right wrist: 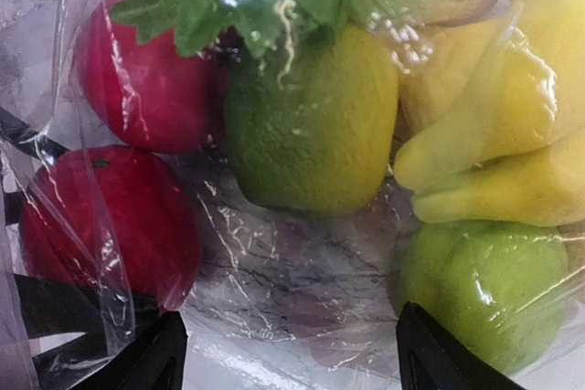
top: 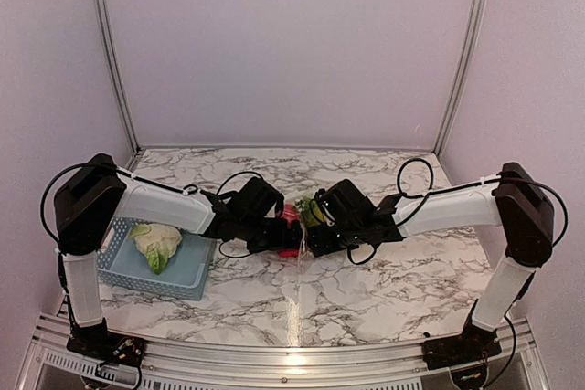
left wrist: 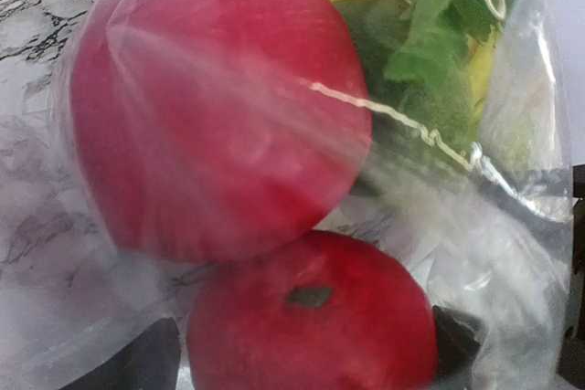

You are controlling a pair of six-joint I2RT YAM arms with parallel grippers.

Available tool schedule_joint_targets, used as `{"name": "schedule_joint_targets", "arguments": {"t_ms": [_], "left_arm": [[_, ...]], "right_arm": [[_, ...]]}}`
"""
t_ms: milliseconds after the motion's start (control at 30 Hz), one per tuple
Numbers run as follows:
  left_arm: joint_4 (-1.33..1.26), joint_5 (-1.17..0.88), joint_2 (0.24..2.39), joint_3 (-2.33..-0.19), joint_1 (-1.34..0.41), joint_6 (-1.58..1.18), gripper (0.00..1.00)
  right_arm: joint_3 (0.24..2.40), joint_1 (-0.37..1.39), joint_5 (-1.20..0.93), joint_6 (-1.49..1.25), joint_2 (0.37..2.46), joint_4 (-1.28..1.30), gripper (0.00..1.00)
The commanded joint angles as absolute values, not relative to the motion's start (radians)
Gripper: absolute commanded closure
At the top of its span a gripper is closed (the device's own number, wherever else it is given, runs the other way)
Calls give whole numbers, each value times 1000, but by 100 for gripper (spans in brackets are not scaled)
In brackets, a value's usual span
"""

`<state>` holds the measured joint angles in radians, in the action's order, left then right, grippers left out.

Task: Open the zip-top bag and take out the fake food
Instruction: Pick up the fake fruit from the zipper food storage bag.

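Two grippers are seen nose to nose over the middle of the table (top: pixel 384 289) in the top view. The zip-top bag (top: pixel 298 249) is bunched between the left gripper (top: pixel 285 233) and the right gripper (top: pixel 309 228), just ahead of both sets of fingertips (one cauliflower (top: pixel 157 244) is already lying in the basket (top: pixel 196 271), well behind the left wrist).

In the left wrist view the film is pressed close to the lens. Two red apples (left wrist: pixel 219 107) are seen through it, the lower one lodged between the dark fingertips (left wrist: pixel 137 363). Whether those fingers are clamped on it or merely set around it cannot be told.

In the right wrist view the fingers (right wrist: pixel 155 353) are spread wide with nothing pinched. The fake food (right wrist: pixel 311 125) is piled just beyond them, and a fold of film is draped over one finger.

The bag is judged to be light, limp and slippery, and its lumpy load likely to roll when it is lifted. Hold is best taken on bare film at the mouth, one lip per gripper, not through the fruit. The zip seal itself cannot be made out.
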<state>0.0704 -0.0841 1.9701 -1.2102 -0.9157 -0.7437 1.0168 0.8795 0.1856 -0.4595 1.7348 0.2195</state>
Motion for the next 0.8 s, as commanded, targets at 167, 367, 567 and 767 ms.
{"name": "schedule_joint_targets", "arguments": {"t_ms": [167,367,567,767], "left_arm": [[96,-52,1967,-1223,-920,-721,27],[119,-23,1894,-1198,-919,-713,37],[141,-6,1810,-1167,-919,-707,39],[167,45,1718,-1100,-918,-714,39]], "right_arm": [[1021,866,201,-465,1743,245,23],[1012,853,203,-467,1730,247,23],[1009,850,203,-469,1719,247,23],[1014,849,198,-471,1698,246,23]]}}
